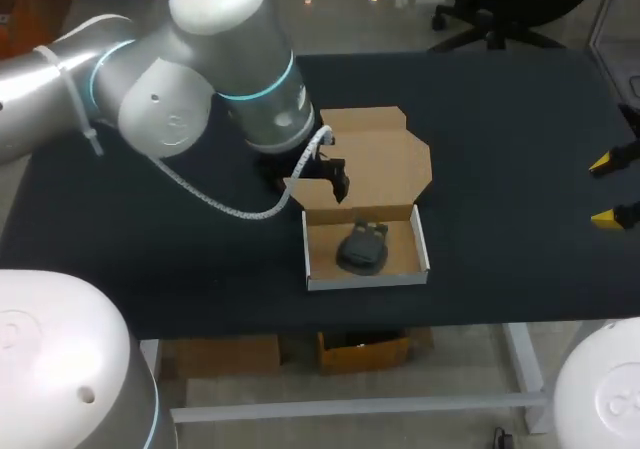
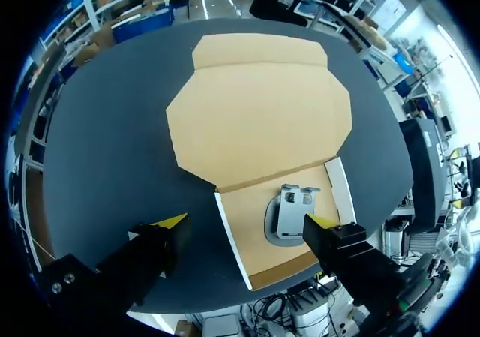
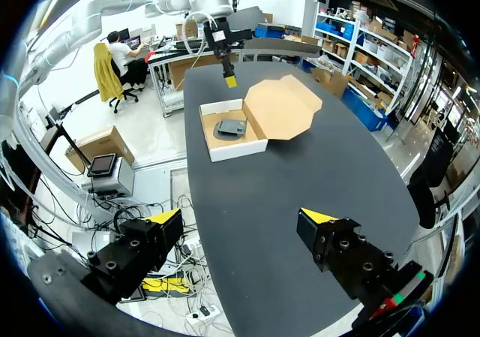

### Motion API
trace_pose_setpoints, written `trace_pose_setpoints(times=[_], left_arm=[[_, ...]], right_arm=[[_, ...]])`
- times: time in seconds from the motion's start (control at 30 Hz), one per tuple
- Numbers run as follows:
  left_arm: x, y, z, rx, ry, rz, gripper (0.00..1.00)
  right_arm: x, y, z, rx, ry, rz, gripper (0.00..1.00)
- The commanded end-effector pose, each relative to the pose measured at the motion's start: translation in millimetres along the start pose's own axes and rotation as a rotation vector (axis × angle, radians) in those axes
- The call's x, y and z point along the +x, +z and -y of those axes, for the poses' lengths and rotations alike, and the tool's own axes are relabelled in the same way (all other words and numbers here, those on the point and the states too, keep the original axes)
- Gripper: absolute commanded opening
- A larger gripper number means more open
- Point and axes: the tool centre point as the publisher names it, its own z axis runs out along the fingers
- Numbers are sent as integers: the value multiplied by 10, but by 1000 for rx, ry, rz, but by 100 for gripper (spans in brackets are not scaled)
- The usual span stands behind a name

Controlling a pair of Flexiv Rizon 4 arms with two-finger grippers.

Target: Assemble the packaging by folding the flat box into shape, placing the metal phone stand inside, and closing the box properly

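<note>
My left hand (image 2: 246, 223) hangs wide open and empty over the folded box (image 1: 366, 280), the metal phone stand (image 1: 362, 248) lying inside just beneath it, lid (image 1: 380, 159) laid back, while my right hand (image 3: 240, 217), likewise open and empty, hovers well apart.

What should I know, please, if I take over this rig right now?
Left pincer: open, empty, above the box.
Right pincer: open, empty, at the right edge of the table, far from the box.
Done: box folded into shape; stand lies inside.
Left: lid is open, folded back; close it.
</note>
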Motion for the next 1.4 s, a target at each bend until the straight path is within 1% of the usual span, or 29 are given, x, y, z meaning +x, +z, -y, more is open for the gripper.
trace_pose_setpoints(times=[0.03,0.93,1.13,1.37,1.4], left_arm=[[-85,-59,-12,6,23,-76,100],[-85,-59,-12,6,23,-76,100],[-135,-84,40,23,34,-74,100],[-263,-104,94,47,53,-102,100],[-284,-101,104,52,57,-105,100]], right_arm=[[3,-16,5,-4,-1,-2,100],[3,-16,5,-4,-1,-2,100],[-15,-14,-9,-7,-9,-7,100],[-67,-6,-92,-19,-39,-34,100],[-78,-5,-108,-11,-41,-39,100]])
